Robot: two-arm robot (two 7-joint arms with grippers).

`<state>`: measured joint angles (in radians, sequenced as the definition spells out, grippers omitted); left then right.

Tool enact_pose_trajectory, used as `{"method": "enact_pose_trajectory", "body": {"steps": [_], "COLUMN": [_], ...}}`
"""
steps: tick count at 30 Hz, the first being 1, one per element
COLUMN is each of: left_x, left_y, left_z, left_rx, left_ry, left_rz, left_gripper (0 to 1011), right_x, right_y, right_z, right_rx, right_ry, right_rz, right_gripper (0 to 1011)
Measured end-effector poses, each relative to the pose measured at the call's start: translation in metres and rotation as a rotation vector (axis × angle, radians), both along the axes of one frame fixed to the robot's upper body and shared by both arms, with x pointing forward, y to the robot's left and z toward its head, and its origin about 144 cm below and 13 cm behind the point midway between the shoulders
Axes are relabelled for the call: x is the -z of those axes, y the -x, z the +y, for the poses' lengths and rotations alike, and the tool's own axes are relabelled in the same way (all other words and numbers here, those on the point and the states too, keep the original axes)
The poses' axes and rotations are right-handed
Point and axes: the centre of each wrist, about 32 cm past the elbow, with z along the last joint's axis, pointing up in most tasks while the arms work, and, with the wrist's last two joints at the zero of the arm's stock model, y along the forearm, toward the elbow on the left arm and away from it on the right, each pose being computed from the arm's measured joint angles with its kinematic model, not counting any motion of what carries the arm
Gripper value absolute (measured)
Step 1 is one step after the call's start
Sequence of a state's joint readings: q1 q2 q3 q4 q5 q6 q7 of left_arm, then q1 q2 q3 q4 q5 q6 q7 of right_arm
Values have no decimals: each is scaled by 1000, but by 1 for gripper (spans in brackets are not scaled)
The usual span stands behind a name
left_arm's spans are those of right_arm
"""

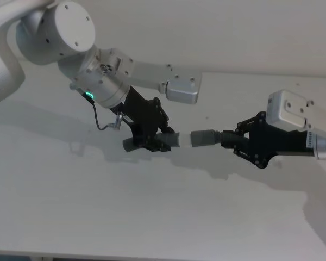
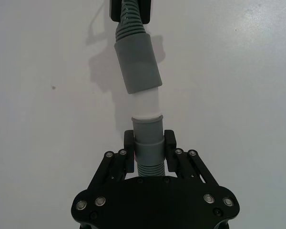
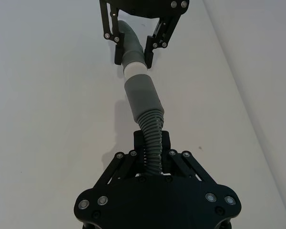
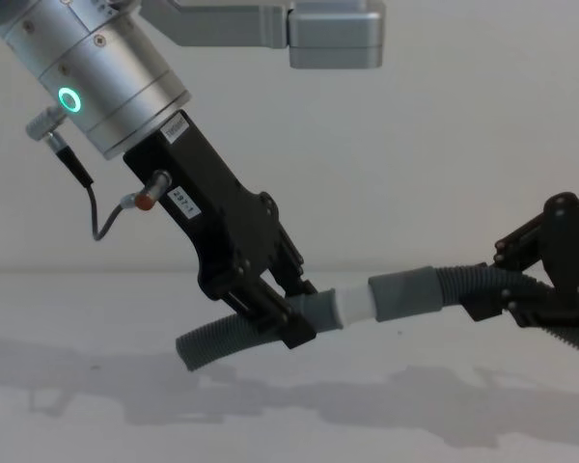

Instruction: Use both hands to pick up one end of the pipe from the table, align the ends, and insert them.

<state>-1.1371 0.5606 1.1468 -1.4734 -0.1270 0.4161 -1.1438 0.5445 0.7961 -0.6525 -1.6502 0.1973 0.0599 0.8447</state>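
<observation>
We see both pipe pieces held above the white table [image 1: 152, 217]. Our left gripper [image 4: 285, 309] is clamped on the piece with the white tip [image 4: 352, 307]; our right gripper [image 1: 228, 140] is clamped on the piece with the wide socket cuff [image 4: 405, 292]. Tip and socket meet at the centre, slightly angled.

White tip [image 4: 355, 305] partly inside the socket cuff [image 4: 405, 292]
</observation>
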Motion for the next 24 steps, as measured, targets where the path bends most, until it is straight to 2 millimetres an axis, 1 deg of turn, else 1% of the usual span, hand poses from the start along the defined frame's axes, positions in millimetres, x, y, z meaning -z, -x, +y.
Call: {"method": "enact_pose_trajectory", "body": {"steps": [24], "left_x": [-2], "left_y": [0], "left_z": [-3], "left_rx": [-19], "left_ry": [-25], "left_rz": [-6], "left_gripper": [354], "right_x": [-1], "right_y": [0], "right_z": [-1], "right_rx": [-8], "right_ry": [4], "right_rz": [0], "right_gripper": [177]}}
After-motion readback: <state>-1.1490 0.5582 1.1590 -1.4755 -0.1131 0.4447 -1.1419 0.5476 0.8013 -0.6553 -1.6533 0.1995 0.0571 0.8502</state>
